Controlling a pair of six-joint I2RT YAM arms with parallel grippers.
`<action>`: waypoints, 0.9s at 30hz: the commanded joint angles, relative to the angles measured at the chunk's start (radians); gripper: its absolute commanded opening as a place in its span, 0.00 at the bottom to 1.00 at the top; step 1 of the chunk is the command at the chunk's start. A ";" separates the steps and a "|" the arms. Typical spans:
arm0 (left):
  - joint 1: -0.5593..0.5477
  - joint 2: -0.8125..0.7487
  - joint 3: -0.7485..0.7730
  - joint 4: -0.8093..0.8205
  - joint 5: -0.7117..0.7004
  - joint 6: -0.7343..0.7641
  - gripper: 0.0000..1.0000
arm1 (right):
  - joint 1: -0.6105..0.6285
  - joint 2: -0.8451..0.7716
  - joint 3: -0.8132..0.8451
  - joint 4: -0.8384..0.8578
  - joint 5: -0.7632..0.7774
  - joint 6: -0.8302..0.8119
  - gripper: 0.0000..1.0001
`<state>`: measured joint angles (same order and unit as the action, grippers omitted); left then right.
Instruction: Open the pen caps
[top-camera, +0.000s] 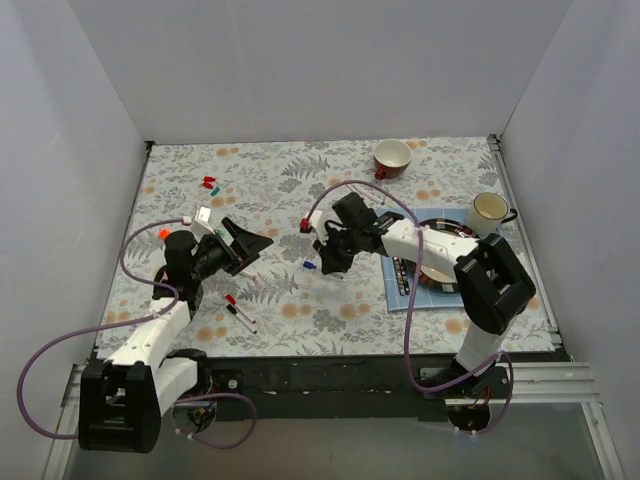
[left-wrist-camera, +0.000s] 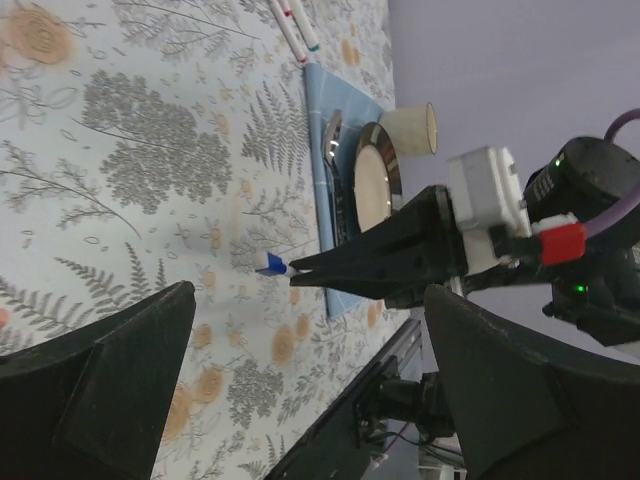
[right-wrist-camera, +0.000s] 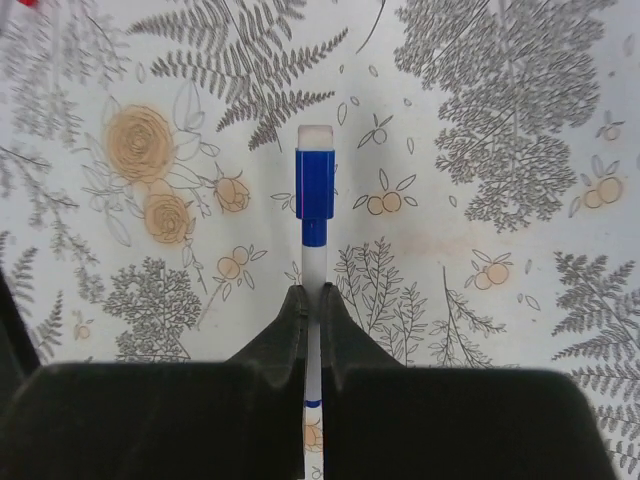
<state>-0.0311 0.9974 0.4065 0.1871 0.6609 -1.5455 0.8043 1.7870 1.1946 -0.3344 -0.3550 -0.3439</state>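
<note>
One pen (right-wrist-camera: 314, 262) is the one being worked on right now. It is thin and white, and its blue cap (right-wrist-camera: 313, 185) is still on the end. The right gripper (right-wrist-camera: 313, 300) is pinched tight on the white part, so the capped end sticks out in front of it. This is near the middle of the flowery table (top-camera: 300, 180).

The left gripper (top-camera: 250, 243) is just beside it. Its fingers are spread wide and hold nothing. They face the blue cap, so I think it is getting ready to pull the cap off.

Two more pens (top-camera: 239, 313) lie near the left arm. They look like they have colored ends, but they are too small to tell if the caps are on. A few loose caps (top-camera: 210, 184) lie far back on the left, so some of the job looks done. This blue cap is not off yet.
</note>
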 joint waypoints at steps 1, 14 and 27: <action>-0.075 -0.014 -0.046 0.187 -0.021 -0.160 0.98 | -0.080 -0.113 -0.041 0.026 -0.307 -0.009 0.01; -0.335 0.087 -0.048 0.365 -0.294 -0.283 0.98 | -0.174 -0.175 -0.124 0.141 -0.578 0.062 0.01; -0.523 0.184 -0.002 0.382 -0.497 -0.294 0.73 | -0.183 -0.156 -0.141 0.192 -0.613 0.112 0.01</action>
<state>-0.5198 1.1900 0.3573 0.5602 0.2634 -1.8496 0.6285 1.6409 1.0702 -0.1963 -0.9352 -0.2615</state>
